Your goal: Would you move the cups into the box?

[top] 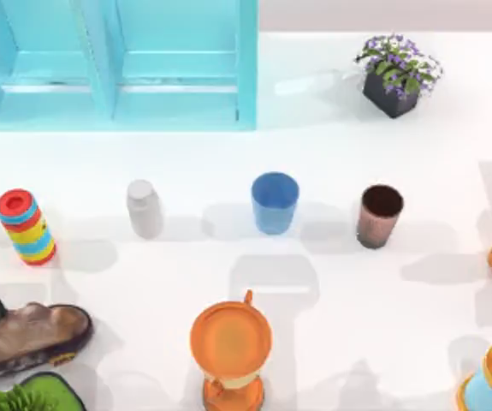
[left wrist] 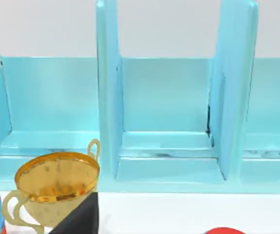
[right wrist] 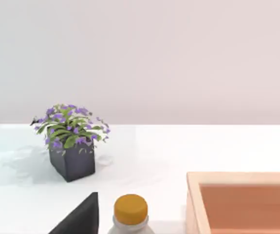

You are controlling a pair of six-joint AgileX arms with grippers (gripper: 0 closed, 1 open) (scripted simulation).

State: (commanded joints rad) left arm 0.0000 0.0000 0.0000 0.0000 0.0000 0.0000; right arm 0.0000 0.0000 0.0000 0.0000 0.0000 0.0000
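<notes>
While both cups, blue cup (top: 275, 202) and speckled cup (top: 379, 215), stand outside the box (right wrist: 242, 201), nothing's moved; finger states I cannot tell.

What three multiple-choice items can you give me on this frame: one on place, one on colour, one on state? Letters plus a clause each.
1. What stands between the grey-white bottle and the speckled reddish-brown cup in the top view?
A. the light blue cup
B. the orange jug
C. the flower pot

2. What colour are the flowers in the dark pot?
A. yellow
B. purple
C. red

3. How do the two cups stand?
A. both tipped over
B. stacked one in the other
C. both upright, apart, on the table

Answers:
1. A: the top view has the blue cup in the row between those two.
2. B: purple blooms show over the dark pot in the top and right wrist views.
3. C: both open mouths face up, with bare table between them.
</notes>
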